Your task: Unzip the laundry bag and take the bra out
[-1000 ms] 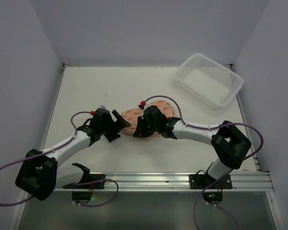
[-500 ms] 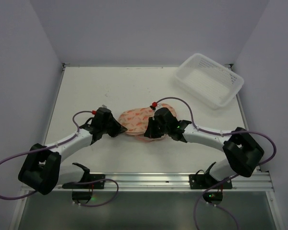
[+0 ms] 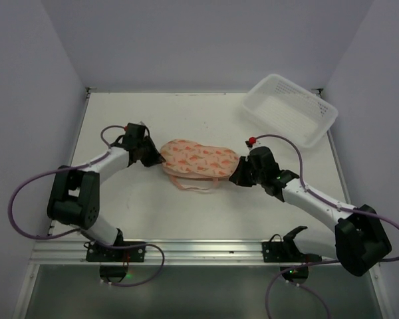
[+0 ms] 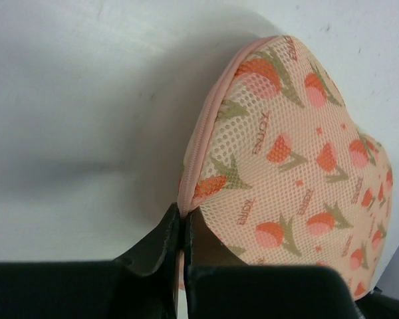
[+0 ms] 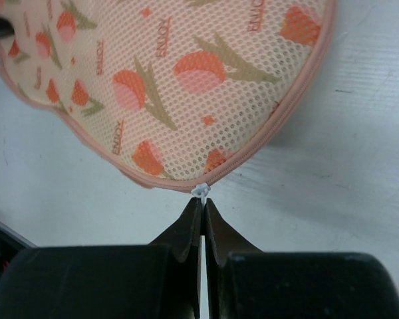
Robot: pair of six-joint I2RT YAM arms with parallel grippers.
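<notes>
The laundry bag (image 3: 199, 158) lies flat mid-table, a peach mesh pouch with orange tulip print and a pink zipper rim. My left gripper (image 3: 157, 161) is shut on the pink rim at the bag's left end (image 4: 189, 199). At the bag's right end my right gripper (image 3: 235, 178) is shut on the small white zipper pull (image 5: 201, 192), pinched at its fingertips. The bag (image 5: 173, 80) fills the upper part of the right wrist view. A pink loop (image 3: 198, 185) trails from the bag's near side. The bra is hidden.
A white slotted plastic basket (image 3: 291, 111) stands at the back right of the table (image 3: 120, 113), well away from both arms. Purple cables arc off each arm. A metal rail (image 3: 206, 249) runs along the near edge.
The left gripper has gone from open to shut on the bag's left rim. The right arm has swung right with the zipper pull, from the bag's middle to its right end.
</notes>
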